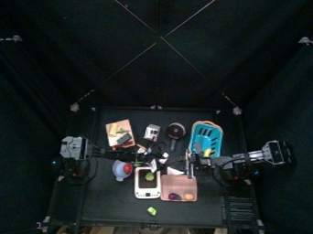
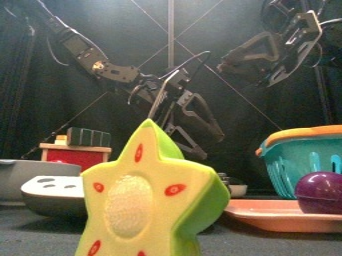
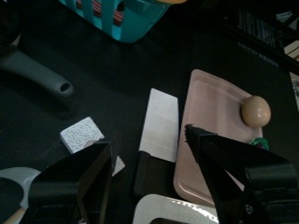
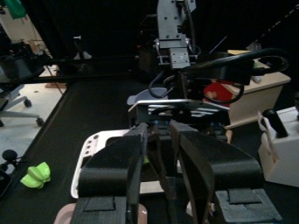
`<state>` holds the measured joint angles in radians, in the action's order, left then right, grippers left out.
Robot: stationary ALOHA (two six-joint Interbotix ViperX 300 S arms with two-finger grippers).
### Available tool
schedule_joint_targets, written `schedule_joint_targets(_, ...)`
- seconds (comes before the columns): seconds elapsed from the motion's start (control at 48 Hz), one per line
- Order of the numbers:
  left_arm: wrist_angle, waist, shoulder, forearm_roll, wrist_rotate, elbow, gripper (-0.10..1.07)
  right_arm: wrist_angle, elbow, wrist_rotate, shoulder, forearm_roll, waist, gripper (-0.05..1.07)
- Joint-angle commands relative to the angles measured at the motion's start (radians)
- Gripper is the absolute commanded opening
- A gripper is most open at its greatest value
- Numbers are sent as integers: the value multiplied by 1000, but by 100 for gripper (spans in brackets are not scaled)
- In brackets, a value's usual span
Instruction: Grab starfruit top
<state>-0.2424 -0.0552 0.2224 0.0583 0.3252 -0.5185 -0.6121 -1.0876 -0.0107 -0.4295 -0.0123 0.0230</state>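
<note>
The starfruit (image 2: 147, 195), a yellow-green star-shaped toy with red seed marks, stands upright near the table's front edge, close to the front camera. It shows small in the top view (image 1: 152, 211) and off to one side in the right wrist view (image 4: 35, 177). My left gripper (image 3: 158, 175) is open and empty. It hangs over mid-table (image 2: 187, 115), above a white-bladed knife (image 3: 158, 127), well behind the starfruit. My right gripper (image 4: 158, 157) is raised at the right with its jaws close together and nothing between them.
A pink tray (image 3: 222, 122) holds an egg-like piece (image 3: 256, 109) and a purple toy eggplant. A white toy appliance lies beside it. A teal basket (image 2: 305, 160), a red box (image 2: 78, 155) and a grey bowl (image 2: 54, 190) stand behind.
</note>
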Motion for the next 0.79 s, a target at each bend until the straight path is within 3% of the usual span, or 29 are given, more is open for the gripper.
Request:
schedule_joint_targets(0.0,6,0,-57,-20,-2,-6,94,-3,9,-3,-9,0,2,69)
schedule_joint_targets(0.208,84,8,-161,-92,-2,-81,94,-3,9,2,-9,0,12,69)
schedule_joint_targets(0.417,169,84,-253,-218,-2,-164,94,-3,15,3,-3,0,12,69)
schedule_joint_targets(0.604,169,138,-276,-288,-2,-198,95,-3,18,3,6,0,8,69)
schedule_joint_targets(0.771,167,166,-267,-295,0,-189,95,-3,23,5,12,0,5,69)
